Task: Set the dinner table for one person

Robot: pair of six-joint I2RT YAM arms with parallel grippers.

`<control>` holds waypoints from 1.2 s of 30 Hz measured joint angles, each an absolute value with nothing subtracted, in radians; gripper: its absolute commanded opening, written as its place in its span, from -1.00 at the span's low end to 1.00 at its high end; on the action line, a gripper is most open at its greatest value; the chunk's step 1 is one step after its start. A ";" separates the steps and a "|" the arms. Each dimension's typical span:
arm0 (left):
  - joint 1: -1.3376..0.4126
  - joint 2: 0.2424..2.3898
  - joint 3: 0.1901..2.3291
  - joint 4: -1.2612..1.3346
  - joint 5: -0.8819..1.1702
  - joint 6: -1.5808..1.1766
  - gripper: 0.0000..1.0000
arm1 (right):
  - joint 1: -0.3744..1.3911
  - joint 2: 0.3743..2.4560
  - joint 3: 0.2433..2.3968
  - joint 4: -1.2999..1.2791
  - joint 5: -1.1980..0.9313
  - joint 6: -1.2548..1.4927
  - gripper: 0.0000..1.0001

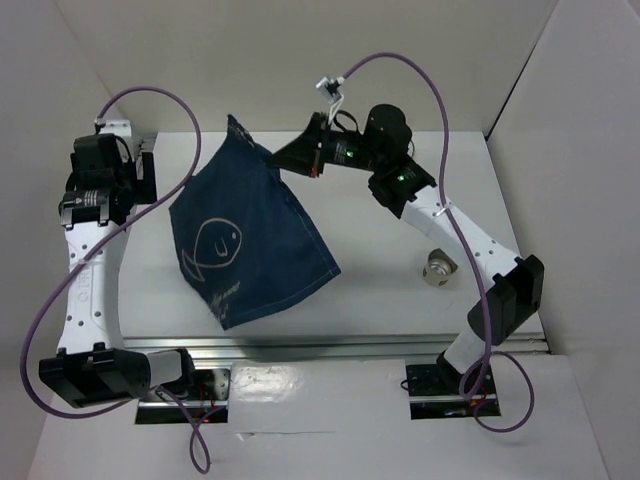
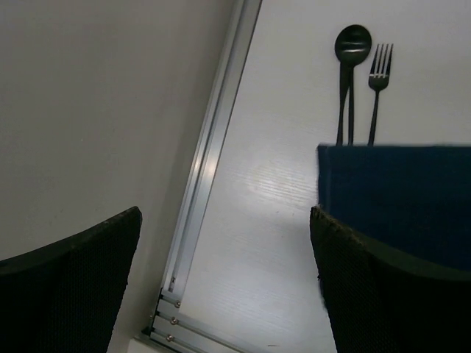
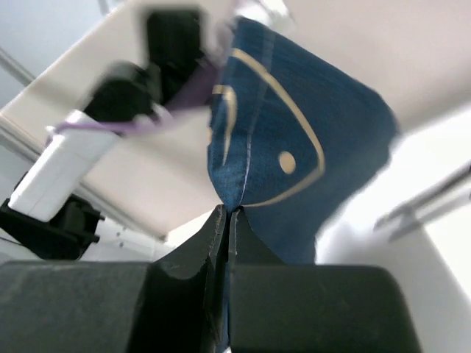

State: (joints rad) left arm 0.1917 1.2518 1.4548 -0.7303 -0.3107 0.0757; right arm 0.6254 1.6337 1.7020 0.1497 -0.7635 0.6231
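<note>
The dinner table (image 1: 400,315) is a white tabletop with a silver rail (image 1: 330,349) along its near edge. A navy fish-print placemat (image 1: 245,245) hangs tilted over the table's left middle. My right gripper (image 1: 273,159) is shut on its far edge and holds that edge up; the wrist view shows the cloth (image 3: 294,140) pinched at the fingertips (image 3: 229,215). My left gripper (image 1: 147,176) is open and empty at the far left. Its view (image 2: 224,287) shows a dark spoon (image 2: 352,45) and fork (image 2: 379,68) on the table, partly under the placemat's edge (image 2: 397,195).
A small metal cup (image 1: 437,268) stands on the table at the right, beside the right arm. White walls close in the table at the back and both sides. The rail also shows in the left wrist view (image 2: 213,147).
</note>
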 measured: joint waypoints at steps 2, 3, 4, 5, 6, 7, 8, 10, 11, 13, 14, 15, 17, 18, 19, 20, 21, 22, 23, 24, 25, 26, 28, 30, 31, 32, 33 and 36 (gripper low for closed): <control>0.192 1.242 1.470 -0.731 -0.284 0.084 1.00 | 0.591 1.596 1.568 0.180 -0.777 0.686 -1.00; 0.190 1.240 1.473 -0.733 -0.266 0.093 1.00 | 0.566 1.580 1.494 0.191 -0.778 0.716 -1.00; 0.187 1.239 1.473 -0.733 -0.249 0.102 0.98 | 0.531 1.560 1.401 0.201 -0.775 0.744 -1.00; 0.178 1.240 1.472 -0.736 -0.237 0.110 0.95 | 0.488 1.545 1.313 0.199 -0.773 0.768 -1.00; 0.169 1.243 1.470 -0.739 -0.228 0.118 0.94 | 0.451 1.539 1.245 0.195 -0.765 0.782 -1.00; 0.150 1.247 1.466 -0.743 -0.222 0.128 0.92 | 0.409 1.533 1.172 0.193 -0.752 0.795 -1.00; 0.130 1.254 1.464 -0.749 -0.218 0.138 0.92 | 0.361 1.529 1.105 0.178 -0.742 0.805 -1.00; 0.080 1.276 1.446 -0.755 -0.212 0.161 0.89 | 0.265 1.529 0.995 0.133 -0.712 0.814 -1.00; 0.052 1.289 1.427 -0.755 -0.212 0.171 0.86 | 0.220 1.529 0.957 0.106 -0.691 0.810 -1.00; 0.006 1.318 1.382 -0.755 -0.216 0.191 0.83 | 0.153 1.529 0.928 0.038 -0.633 0.783 -0.69; -0.019 1.335 1.354 -0.757 -0.218 0.202 0.83 | 0.136 1.530 0.929 0.009 -0.605 0.762 -0.52; -0.044 1.353 1.329 -0.763 -0.222 0.207 0.83 | 0.128 1.530 0.939 -0.025 -0.575 0.729 -0.36; -0.084 1.394 1.289 -0.772 -0.225 0.212 0.80 | 0.126 1.545 0.990 -0.101 -0.521 0.658 -0.03; -0.105 1.418 1.274 -0.774 -0.228 0.214 0.78 | 0.128 1.563 1.029 -0.135 -0.497 0.623 0.04; -0.120 1.437 1.265 -0.775 -0.228 0.213 0.78 | 0.129 1.581 1.067 -0.164 -0.475 0.593 0.13; -0.137 1.460 1.258 -0.777 -0.229 0.214 0.74 | 0.129 1.600 1.105 -0.189 -0.452 0.566 0.15; -0.152 1.482 1.255 -0.777 -0.229 0.213 0.72 | 0.129 1.615 1.135 -0.208 -0.430 0.542 0.18; -0.164 1.504 1.254 -0.777 -0.229 0.211 0.72 | 0.129 1.626 1.157 -0.227 -0.404 0.523 0.18; -0.176 1.526 1.254 -0.776 -0.229 0.210 0.72 | 0.133 1.631 1.172 -0.246 -0.369 0.507 0.18; -0.186 1.551 1.254 -0.775 -0.230 0.208 0.69 | 0.135 1.631 1.179 -0.263 -0.339 0.497 0.18; -0.197 1.577 1.255 -0.775 -0.230 0.205 0.69 | 0.141 1.631 1.185 -0.281 -0.296 0.488 0.18; -0.205 1.602 1.259 -0.778 -0.229 0.205 0.66 | 0.150 1.629 1.188 -0.295 -0.241 0.477 0.18; -0.223 1.660 1.276 -0.779 -0.229 0.201 0.66 | 0.181 1.627 1.197 -0.325 -0.150 0.459 0.18; -0.241 1.705 1.300 -0.781 -0.229 0.198 0.66 | 0.223 1.622 1.208 -0.353 -0.054 0.439 0.14; -0.254 1.723 1.316 -0.782 -0.229 0.197 0.66 | 0.242 1.618 1.212 -0.360 -0.026 0.425 0.14; -0.268 1.739 1.333 -0.781 -0.230 0.197 0.66 | 0.256 1.610 1.213 -0.359 -0.009 0.415 0.09; -0.282 1.751 1.349 -0.781 -0.232 0.199 0.66 | 0.270 1.601 1.213 -0.356 -0.007 0.403 0.03; -0.329 1.801 1.409 -0.774 -0.262 0.215 0.66 | 0.282 1.592 1.213 -0.337 -0.027 0.385 -0.24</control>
State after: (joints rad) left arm -0.3286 1.8011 1.4086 -0.7742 -0.2615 0.2146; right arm 0.2821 1.5925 1.2133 -0.3367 -0.0273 0.3847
